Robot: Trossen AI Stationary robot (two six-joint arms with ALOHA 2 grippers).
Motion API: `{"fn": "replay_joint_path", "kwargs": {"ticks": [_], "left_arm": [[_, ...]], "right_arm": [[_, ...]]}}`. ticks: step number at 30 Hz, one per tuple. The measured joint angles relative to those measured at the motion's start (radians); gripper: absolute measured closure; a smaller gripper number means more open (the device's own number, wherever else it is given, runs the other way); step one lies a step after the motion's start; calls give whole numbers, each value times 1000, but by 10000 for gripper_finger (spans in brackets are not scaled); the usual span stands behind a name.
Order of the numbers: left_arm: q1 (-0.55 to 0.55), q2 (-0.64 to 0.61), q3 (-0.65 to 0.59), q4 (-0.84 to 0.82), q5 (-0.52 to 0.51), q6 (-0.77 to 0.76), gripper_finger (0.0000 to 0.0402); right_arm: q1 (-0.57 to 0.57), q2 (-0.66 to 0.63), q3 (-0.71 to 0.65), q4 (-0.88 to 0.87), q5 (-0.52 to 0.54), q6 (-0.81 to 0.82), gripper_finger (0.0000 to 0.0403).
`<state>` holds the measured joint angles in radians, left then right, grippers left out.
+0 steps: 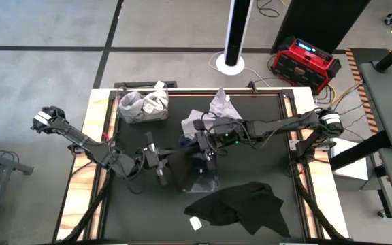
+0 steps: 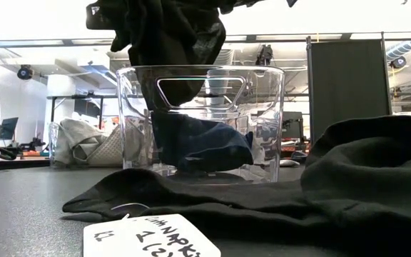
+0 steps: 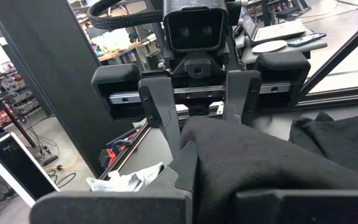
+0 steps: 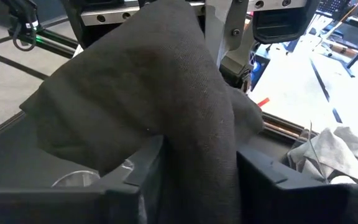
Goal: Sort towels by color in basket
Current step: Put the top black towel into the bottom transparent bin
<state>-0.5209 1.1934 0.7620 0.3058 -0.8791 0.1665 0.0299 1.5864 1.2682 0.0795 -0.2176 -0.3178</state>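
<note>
Hanging straight down from both grippers, the dark towel [image 2: 173, 43] has its long axis vertical, its lower end dipping through the mouth of the clear basket [image 2: 198, 121] directly beneath. The left gripper [image 1: 156, 158] and right gripper [image 1: 204, 141] face each other closely, each clenched on this towel, so either could let go; I judge the drop needs only release. A navy towel [image 2: 202, 146] already lies inside; another black towel [image 1: 240, 207] lies nearer the table's front.

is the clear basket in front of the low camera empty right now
No. In the low view the clear basket holds a navy towel, and a black towel hangs into it from above.
</note>
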Motion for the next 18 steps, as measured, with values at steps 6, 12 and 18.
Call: {"fn": "replay_joint_path", "kwargs": {"ticks": [6, 12, 18], "left_arm": [[0, 0, 0, 0, 0, 1, 401], [0, 0, 0, 0, 0, 3, 402], [0, 0, 0, 0, 0, 3, 402]], "right_arm": [[0, 0, 0, 0, 0, -1, 305], [0, 0, -1, 0, 0, -10, 357], [0, 0, -1, 0, 0, -15, 391]]}}
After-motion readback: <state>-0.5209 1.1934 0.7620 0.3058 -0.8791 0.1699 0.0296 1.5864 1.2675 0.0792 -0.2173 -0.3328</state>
